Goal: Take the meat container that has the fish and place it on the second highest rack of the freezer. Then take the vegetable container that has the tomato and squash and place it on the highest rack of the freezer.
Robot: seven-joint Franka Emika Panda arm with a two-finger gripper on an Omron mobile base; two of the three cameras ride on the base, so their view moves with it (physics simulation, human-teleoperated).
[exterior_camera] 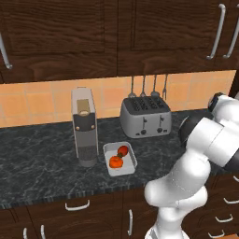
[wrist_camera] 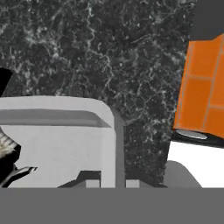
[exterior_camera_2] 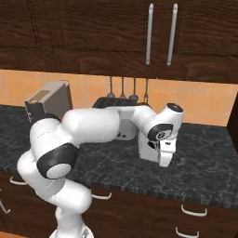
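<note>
While its fingers pinch a tray rim, the gripper [wrist_camera: 113, 183] sits low over the dark counter [wrist_camera: 87, 48].
Gripper's tips are pressed together on the right wall of the white meat container [wrist_camera: 65, 144]; a dark fish [wrist_camera: 6, 151] piece lies at its left edge. Left base view: tomato and squash [exterior_camera: 118, 157] rest in a white tray [exterior_camera: 131, 156] beside the coffee machine [exterior_camera: 84, 126], before the toaster [exterior_camera: 144, 116].

2 base views flanking one counter [exterior_camera: 42, 154]; hand view close above
</note>
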